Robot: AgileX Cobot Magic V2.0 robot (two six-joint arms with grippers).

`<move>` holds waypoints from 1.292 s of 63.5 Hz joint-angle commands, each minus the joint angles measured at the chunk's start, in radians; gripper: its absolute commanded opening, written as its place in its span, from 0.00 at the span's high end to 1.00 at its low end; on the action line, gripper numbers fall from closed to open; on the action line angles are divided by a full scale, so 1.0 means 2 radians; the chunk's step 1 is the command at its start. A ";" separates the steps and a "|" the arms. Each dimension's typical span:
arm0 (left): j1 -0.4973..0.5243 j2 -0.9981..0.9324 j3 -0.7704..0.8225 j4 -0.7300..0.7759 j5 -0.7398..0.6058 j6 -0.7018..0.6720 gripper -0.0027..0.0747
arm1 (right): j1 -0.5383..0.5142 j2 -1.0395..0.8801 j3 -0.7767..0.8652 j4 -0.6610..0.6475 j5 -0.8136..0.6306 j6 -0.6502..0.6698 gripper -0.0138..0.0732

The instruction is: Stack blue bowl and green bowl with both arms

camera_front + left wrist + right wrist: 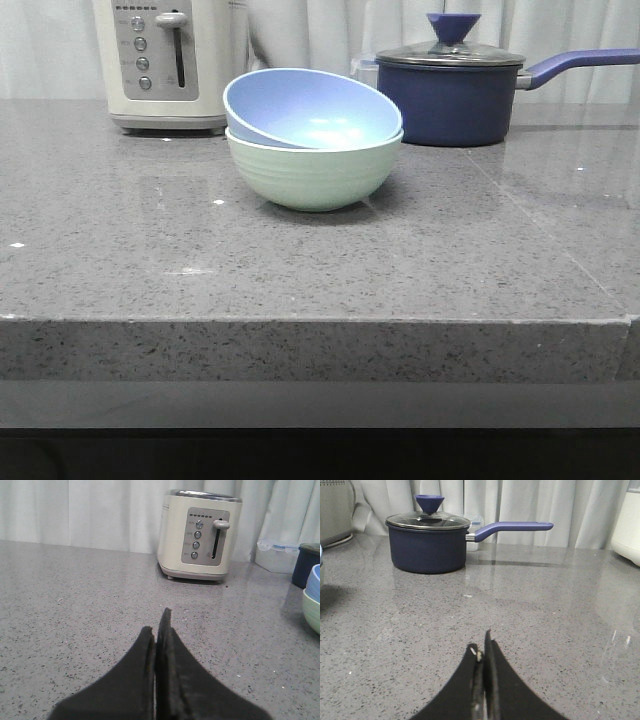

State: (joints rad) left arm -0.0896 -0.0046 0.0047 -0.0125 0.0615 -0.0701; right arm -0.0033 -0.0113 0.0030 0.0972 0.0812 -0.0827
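Note:
The blue bowl (315,108) sits tilted inside the green bowl (314,172) near the middle of the grey counter, its left rim raised. Both bowls also show at the edge of the left wrist view, the blue bowl (314,582) above the green bowl (313,611). Neither arm shows in the front view. My left gripper (156,625) is shut and empty, low over the counter, well away from the bowls. My right gripper (481,645) is shut and empty, low over the counter, facing the saucepan.
A cream toaster (170,62) stands at the back left and shows in the left wrist view (199,535). A dark navy lidded saucepan (452,90) with a long handle stands behind the bowls at the right, also in the right wrist view (427,541). The counter's front edge (320,322) is near.

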 commanded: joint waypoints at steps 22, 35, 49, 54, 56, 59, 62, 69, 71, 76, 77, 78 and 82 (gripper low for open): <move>0.000 -0.008 0.002 0.001 -0.042 -0.002 0.99 | 0.003 -0.009 0.004 0.004 -0.069 -0.005 0.92; 0.000 -0.008 0.002 0.001 -0.042 -0.002 0.99 | 0.020 -0.009 0.004 0.004 -0.069 -0.005 0.92; 0.000 -0.008 0.002 0.001 -0.042 -0.002 0.99 | 0.012 -0.009 0.004 0.004 -0.069 -0.005 0.92; 0.000 -0.008 0.002 0.001 -0.042 -0.002 0.99 | 0.009 -0.009 0.004 0.004 -0.069 -0.005 0.92; 0.000 -0.008 0.002 0.001 -0.042 -0.002 0.99 | 0.008 -0.009 0.004 0.004 -0.069 -0.005 0.92; 0.000 -0.008 0.002 0.001 -0.042 -0.002 0.99 | 0.008 -0.009 0.004 0.004 -0.069 -0.005 0.92; 0.000 -0.008 0.002 0.001 -0.042 -0.002 0.99 | 0.008 -0.009 0.004 0.004 -0.069 -0.005 0.92; 0.000 -0.008 0.002 0.001 -0.042 -0.002 0.99 | 0.008 -0.009 0.004 0.004 -0.069 -0.005 0.92; 0.000 -0.008 0.002 0.001 -0.042 -0.002 0.99 | 0.008 -0.009 0.004 0.004 -0.069 -0.005 0.92; 0.000 -0.008 0.002 0.001 -0.042 -0.002 0.99 | 0.008 -0.009 0.004 0.004 -0.069 -0.005 0.92; 0.000 -0.008 0.002 0.001 -0.042 -0.002 0.99 | 0.008 -0.009 0.004 0.004 -0.069 -0.005 0.92; 0.000 -0.008 0.002 0.001 -0.042 -0.002 0.99 | 0.008 -0.009 0.004 0.004 -0.069 -0.005 0.92; 0.000 -0.008 0.002 0.001 -0.042 -0.002 0.99 | 0.008 -0.009 0.004 0.004 -0.069 -0.005 0.92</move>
State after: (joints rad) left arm -0.0896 -0.0046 0.0047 -0.0125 0.0592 -0.0701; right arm 0.0184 -0.0111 0.0272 0.1035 0.0320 -0.0827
